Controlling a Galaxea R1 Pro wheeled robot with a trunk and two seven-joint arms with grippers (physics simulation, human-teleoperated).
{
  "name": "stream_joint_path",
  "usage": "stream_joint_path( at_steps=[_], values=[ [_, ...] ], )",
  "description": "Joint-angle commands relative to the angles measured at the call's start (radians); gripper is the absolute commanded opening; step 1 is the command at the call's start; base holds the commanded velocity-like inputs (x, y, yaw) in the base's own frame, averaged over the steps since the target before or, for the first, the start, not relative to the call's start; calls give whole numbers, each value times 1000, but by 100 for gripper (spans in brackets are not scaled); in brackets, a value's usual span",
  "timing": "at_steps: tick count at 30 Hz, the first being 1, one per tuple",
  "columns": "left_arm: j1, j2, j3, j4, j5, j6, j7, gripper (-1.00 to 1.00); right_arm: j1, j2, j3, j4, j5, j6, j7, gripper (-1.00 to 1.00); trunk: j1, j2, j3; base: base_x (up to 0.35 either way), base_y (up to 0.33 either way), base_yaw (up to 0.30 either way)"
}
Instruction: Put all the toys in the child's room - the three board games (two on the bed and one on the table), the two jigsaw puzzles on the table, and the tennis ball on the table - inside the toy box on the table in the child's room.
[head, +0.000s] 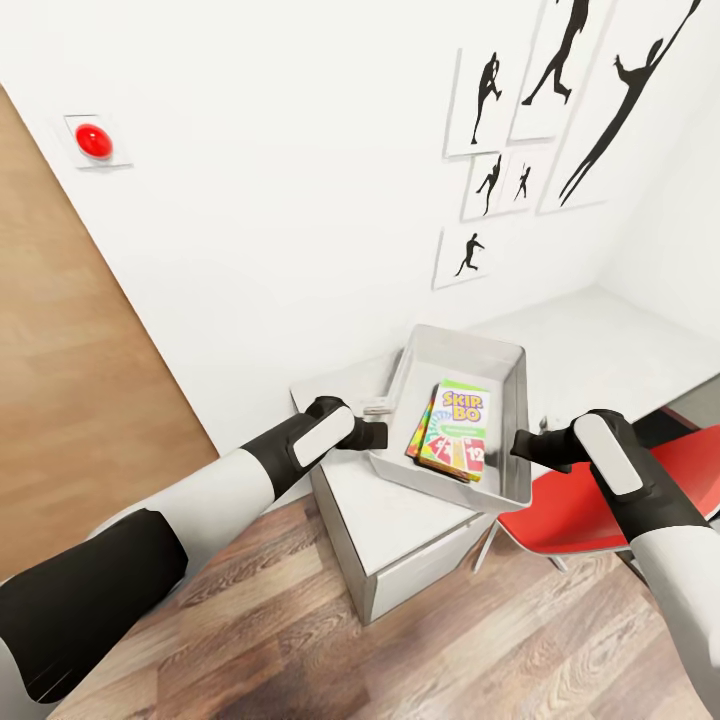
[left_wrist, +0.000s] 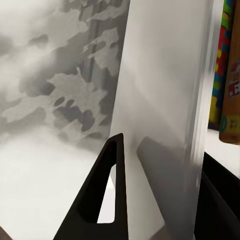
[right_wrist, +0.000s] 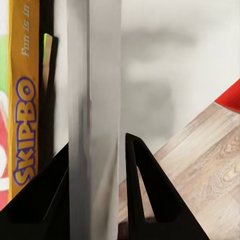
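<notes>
Head view: shallow pale grey semi-clear toy box (head: 505, 425) with sloping walls sits tilted over the near end of the long desk with the pale grey mottled top (head: 610, 330), its near corner past the desk's edge above the white drawer block (head: 420, 570). Inside the toy box, the white, green and red "SKIP BO" board game box (head: 457, 427) lies flat on top of a multicoloured flat item (head: 418, 428) whose edges show beneath it at the side nearer the left arm; cannot tell whether that item is a box or a sheet. Left gripper (head: 378, 436) is at the toy box's left wall; in the left wrist view its 2 black fingers (left_wrist: 102, 192) straddle that wall, 1 outside and 1 inside, closed onto it as far as can be seen. Right gripper (head: 522, 447) is at the toy box's right wall; the right wrist view shows its fingers (right_wrist: 142, 192) on either side of the grey wall, clamped to it, with the yellow "SKIPBO" edge just inside. Red chair seat (head: 590, 500) stands beside the desk under the right arm, on wood-plank floor (head: 300, 620). White wall carries black athlete silhouettes (head: 540, 110) and a red round button (head: 93, 140); a brown wooden panel (head: 70, 360) at the left edge
</notes>
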Motion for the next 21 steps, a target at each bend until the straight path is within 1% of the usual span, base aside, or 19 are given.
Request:
stream_joint_path(
  at_steps=[1,17,18,21],
  values=[
    [-1,-3,3,0,5,1,5,-100,-1,45,55,-21,-22,1,-9,-100,1,-2,-2,0,0,0],
    [-1,-3,3,0,5,1,5,-100,-1,45,58,-21,-22,1,-9,-100,1,-2,-2,0,0,0],
    [-1,-3,3,0,5,1,5,100,-1,45,58,-21,-22,1,-9,100,1,-2,-2,0,0,0],
    [-1,-3,3,0,5,0,5,100,-1,45,59,-21,-22,1,-9,100,1,-2,-2,0,0,0]
  ],
)
